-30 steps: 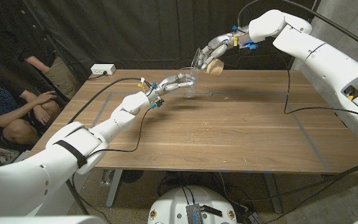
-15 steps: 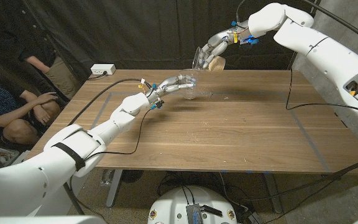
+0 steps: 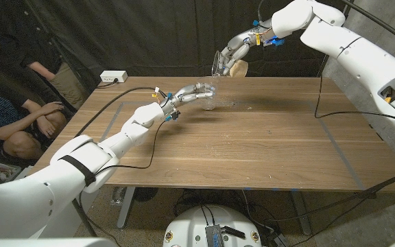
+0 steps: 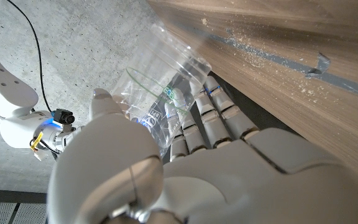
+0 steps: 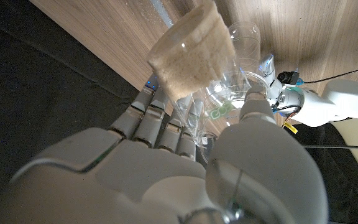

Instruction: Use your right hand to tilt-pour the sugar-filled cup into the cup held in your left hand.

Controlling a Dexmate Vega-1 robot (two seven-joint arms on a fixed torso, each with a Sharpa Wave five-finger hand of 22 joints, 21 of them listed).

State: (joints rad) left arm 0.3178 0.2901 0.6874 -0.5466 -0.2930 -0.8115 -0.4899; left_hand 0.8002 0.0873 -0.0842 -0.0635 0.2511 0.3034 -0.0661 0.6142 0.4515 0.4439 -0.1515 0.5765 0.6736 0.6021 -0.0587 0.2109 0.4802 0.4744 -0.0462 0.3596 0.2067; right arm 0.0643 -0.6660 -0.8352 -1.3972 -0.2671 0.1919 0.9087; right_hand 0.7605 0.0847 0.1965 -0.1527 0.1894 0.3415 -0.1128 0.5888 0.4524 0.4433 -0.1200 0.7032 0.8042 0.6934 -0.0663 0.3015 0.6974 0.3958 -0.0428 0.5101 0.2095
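Observation:
My left hand (image 3: pixel 189 91) holds an empty clear plastic cup (image 3: pixel 210 90) just above the far middle of the table; the cup (image 4: pixel 159 93) lies between the thumb and fingers of this hand (image 4: pixel 166 171). Above and a little behind it, my right hand (image 3: pixel 237 46) grips the sugar-filled cup (image 3: pixel 229 66), tilted with its mouth toward the left hand's cup. In the right wrist view, sugar packs one end of that cup (image 5: pixel 191 59) held by the right hand (image 5: pixel 166 177), and the empty cup (image 5: pixel 244 34) sits just beyond it.
A white power strip (image 3: pixel 113 77) lies at the table's far left corner. Loose grains speckle the wood (image 3: pixel 242 104) beside the empty cup. A black cable (image 3: pixel 319 103) crosses the right side. People (image 3: pixel 19 116) sit off the table's left edge.
My right hand has risen slightly with the sugar-filled cup, still tilted over the empty cup. The left hand and its cup have stayed put.

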